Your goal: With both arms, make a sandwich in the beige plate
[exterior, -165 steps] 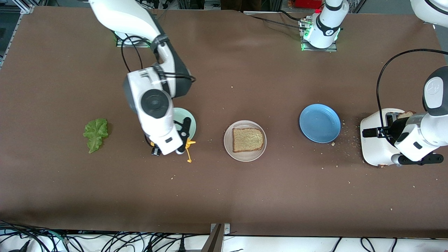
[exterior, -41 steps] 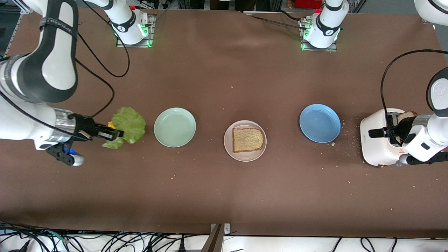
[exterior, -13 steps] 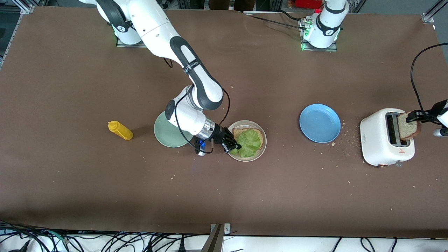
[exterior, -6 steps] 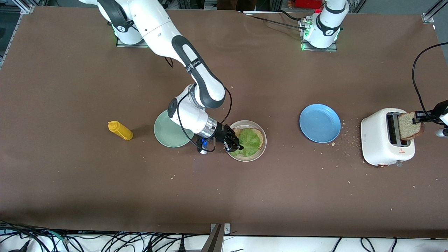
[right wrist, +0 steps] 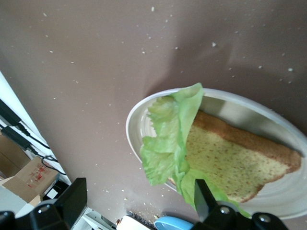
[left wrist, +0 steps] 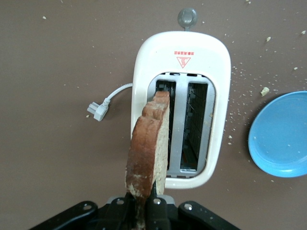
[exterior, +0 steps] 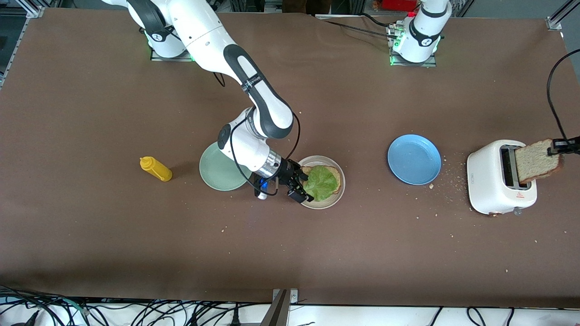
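Note:
The beige plate (exterior: 327, 203) sits mid-table with one slice of bread (exterior: 335, 171) on it. A ruffled lettuce leaf (exterior: 321, 182) lies over that slice. My right gripper (exterior: 302, 185) is open at the plate's rim, one finger on each side of the leaf's edge. In the right wrist view the lettuce (right wrist: 170, 139) drapes over the bread (right wrist: 235, 158) on the plate (right wrist: 136, 117), and the gripper (right wrist: 139, 201) stands wide. My left gripper (exterior: 560, 147) is shut on a second bread slice (exterior: 537, 161) over the toaster (exterior: 494, 190). From the left wrist, that slice (left wrist: 148, 143) hangs edge-on from the gripper (left wrist: 146, 211).
A mint-green plate (exterior: 213, 173) lies beside the beige plate, partly under the right arm. A yellow squeeze bottle (exterior: 155, 169) lies at the far left, past the mint-green plate. The blue plate (exterior: 413, 159) sits between the beige plate and the white toaster (left wrist: 180, 72). Crumbs are scattered around the toaster.
The right gripper opened and let go of the lettuce, which now rests on the bread. The left gripper closed on the slice and is lifting it from the toaster slot.

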You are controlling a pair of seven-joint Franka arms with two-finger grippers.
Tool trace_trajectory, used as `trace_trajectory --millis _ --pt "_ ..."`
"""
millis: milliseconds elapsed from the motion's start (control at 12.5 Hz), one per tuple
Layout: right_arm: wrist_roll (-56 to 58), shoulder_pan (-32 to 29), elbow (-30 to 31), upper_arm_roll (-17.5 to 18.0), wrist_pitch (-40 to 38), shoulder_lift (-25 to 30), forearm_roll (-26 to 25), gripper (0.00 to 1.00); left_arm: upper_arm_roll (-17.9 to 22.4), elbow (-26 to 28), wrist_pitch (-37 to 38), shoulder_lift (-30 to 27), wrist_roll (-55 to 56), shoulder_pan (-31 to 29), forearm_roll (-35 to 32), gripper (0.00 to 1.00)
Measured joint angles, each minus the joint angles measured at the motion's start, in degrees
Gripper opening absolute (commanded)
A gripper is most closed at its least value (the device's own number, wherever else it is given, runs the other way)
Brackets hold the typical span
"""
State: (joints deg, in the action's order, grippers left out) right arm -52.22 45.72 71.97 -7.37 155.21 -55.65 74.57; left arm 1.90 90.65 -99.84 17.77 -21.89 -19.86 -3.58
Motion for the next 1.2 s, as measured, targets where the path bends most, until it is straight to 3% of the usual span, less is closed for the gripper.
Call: trace_trajectory --millis 240,480,639,799,1039,1199 --pt "-0.2 0.0 1.4 -1.4 -0.2 2.3 -0.2 0.99 -1.5 -6.9 8.8 -0.1 -0.1 0.8 0.6 0.00" --pt "-0.2 0.1 7.0 -5.7 -8.3 8.5 -3.9 0.99 -2.8 -10.1 13.3 0.0 0.0 3.0 8.7 0.00" --pt "-0.5 0.0 9.9 -11.4 -20.6 13.3 -11.9 0.99 -3.0 -9.9 13.8 1.1 0.1 4.8 14.6 0.00" --pt "-0.5 -0.2 10.5 -17.0 -34.0 17.0 -24.1 0.99 -3.2 -9.9 13.9 3.7 1.5 8.4 18.3 0.00" --pt "2.3 -0.5 10.5 -19.5 -44.5 20.9 -40.6 0.99 -3.6 -9.9 13.9 9.0 3.4 12.5 28.3 0.00" --pt "10.8 -0.3 9.9 -22.1 -49.4 21.9 -44.8 0.99 -3.7 -9.8 13.9 13.5 3.4 13.5 35.9 0.00"
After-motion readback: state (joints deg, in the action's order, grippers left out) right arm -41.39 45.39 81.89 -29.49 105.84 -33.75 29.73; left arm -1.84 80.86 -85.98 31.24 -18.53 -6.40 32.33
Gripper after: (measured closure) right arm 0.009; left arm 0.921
